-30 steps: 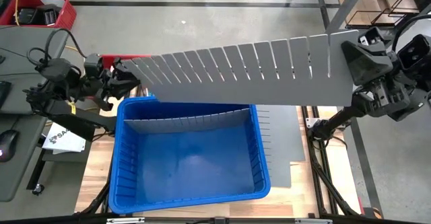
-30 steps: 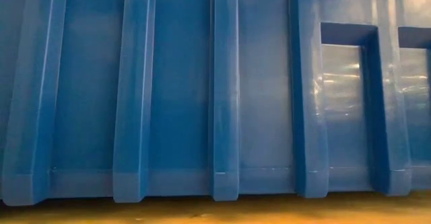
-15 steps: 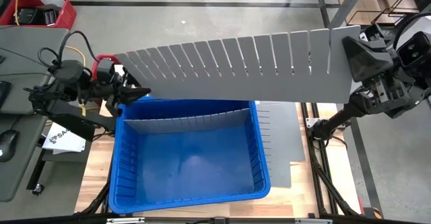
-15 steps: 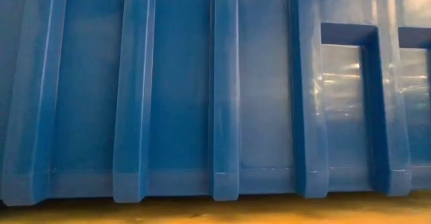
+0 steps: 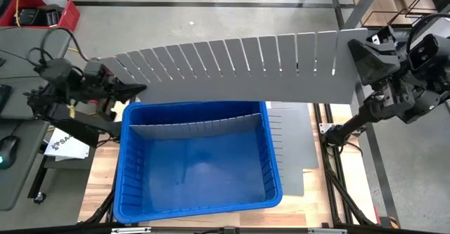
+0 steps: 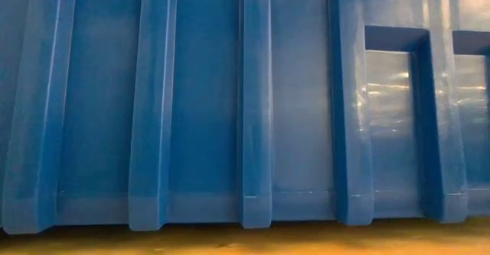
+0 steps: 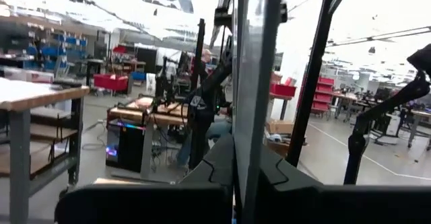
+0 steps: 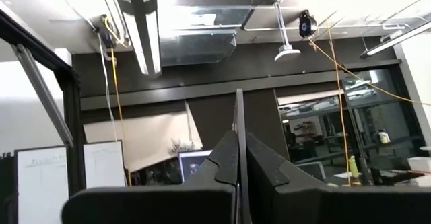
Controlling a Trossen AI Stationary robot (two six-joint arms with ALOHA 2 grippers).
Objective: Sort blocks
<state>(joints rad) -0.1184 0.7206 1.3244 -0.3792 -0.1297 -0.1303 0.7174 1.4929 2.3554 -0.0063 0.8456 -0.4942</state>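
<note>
Both tools (image 5: pixel 130 90) (image 5: pixel 355 51) clamp one slotted grey divider (image 5: pixel 232 69) above bin (image 5: pixel 197 199)

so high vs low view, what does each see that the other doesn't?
High only: the slotted grey divider held in the air above the bin's far edge, left gripper shut on one end, right gripper shut on the other; a second divider standing inside the bin; grey panels lying beside the bin. No blocks visible.
Low only: the bin's ribbed outer wall, filling the picture.
Both: the blue bin.
</note>
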